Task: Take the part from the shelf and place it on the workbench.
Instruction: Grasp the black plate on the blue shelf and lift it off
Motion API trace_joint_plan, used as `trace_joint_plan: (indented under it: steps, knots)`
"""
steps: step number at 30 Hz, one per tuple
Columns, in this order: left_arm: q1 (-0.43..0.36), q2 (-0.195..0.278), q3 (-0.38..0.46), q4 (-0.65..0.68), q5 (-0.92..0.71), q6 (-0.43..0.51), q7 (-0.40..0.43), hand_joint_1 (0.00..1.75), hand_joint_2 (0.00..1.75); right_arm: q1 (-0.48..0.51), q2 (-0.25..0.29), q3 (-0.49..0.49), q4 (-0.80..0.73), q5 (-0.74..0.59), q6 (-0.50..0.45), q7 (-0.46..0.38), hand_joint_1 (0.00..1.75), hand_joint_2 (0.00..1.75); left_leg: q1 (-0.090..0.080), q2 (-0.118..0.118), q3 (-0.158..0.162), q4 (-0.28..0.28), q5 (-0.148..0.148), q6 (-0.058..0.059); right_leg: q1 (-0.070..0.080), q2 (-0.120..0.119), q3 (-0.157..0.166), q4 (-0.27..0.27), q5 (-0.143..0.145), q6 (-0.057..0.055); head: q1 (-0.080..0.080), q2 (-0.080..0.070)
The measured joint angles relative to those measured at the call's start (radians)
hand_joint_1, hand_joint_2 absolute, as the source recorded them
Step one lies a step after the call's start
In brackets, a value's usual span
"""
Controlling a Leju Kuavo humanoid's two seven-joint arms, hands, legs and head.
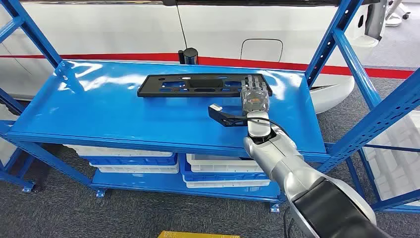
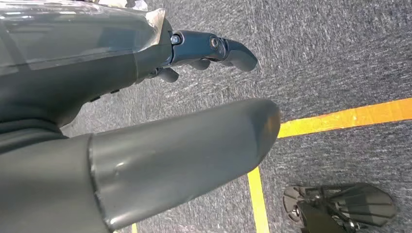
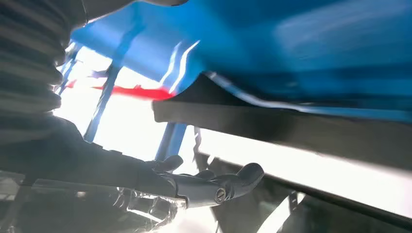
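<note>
Right, from the head view I am watching the right robot hand (image 1: 255, 96) reaching over the blue shelf (image 1: 124, 114), its fingers lying flat and spread on the right end of the long black part (image 1: 198, 85), which is resting flat on the shelf's top deck toward the back. I am not seeing the fingers wrapped around the part, so the hand is touching it with nothing grasped. A small black bracket (image 1: 223, 116) is fixed to the right wrist. White and blue bins (image 1: 133, 157) are sitting on the lower deck, and a white car (image 1: 148, 29) with a red stripe is standing behind the shelf. In the left wrist view, the left robot hand (image 2: 194, 97) is hanging over grey carpet (image 2: 330, 48) crossed by yellow tape lines (image 2: 350, 116), thumb and fingers apart, holding nothing. In the right wrist view, which is blurred, I am seeing dark fingers (image 3: 228, 182) stretched out under the part's dark edge (image 3: 291, 128), with the blue shelf beyond.
</note>
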Motion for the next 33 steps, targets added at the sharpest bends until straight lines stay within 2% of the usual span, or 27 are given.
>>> trace_joint_plan:
  steps: [8,14,20,27,33]
  knots:
    - [-0.014,0.0,-0.018,0.0,-0.032,0.007,0.005,0.0,0.0,-0.006,-0.128,-0.058,0.009,0.009,-0.033,-0.042,0.0,1.75,-0.001,0.0,0.002,0.0,-0.001,0.002,-0.001,0.0,0.004,0.0,0.0,0.0,0.001,0.0]
    - [-0.026,-0.004,-0.019,0.0,-0.037,0.008,-0.005,0.0,0.0,-0.014,-0.142,-0.095,0.009,0.053,-0.038,-0.065,0.0,1.75,-0.002,0.001,0.003,0.0,-0.001,0.002,-0.001,0.002,0.004,0.0,0.0,0.001,0.0,0.0]
    - [-0.027,-0.009,-0.019,0.0,-0.037,0.01,-0.013,0.0,0.0,-0.019,-0.124,-0.11,0.008,0.095,-0.081,-0.104,0.0,1.75,-0.001,0.002,0.002,0.0,-0.002,0.002,0.0,0.002,0.004,0.0,0.0,0.0,0.0,0.0]
    - [-0.024,-0.016,-0.019,0.0,-0.037,0.024,-0.011,0.0,0.0,-0.019,-0.039,-0.119,-0.004,0.15,-0.185,-0.111,0.0,1.75,0.001,0.004,0.002,0.0,-0.002,0.002,0.001,0.003,0.003,0.0,0.0,0.0,0.0,0.0]
    - [-0.024,-0.031,-0.025,0.0,-0.068,0.011,0.003,0.0,0.0,-0.015,0.009,-0.131,-0.023,0.192,-0.213,-0.11,0.0,1.75,0.001,0.004,0.002,0.0,-0.002,0.002,0.001,0.003,0.003,0.0,0.0,0.0,0.0,0.0]
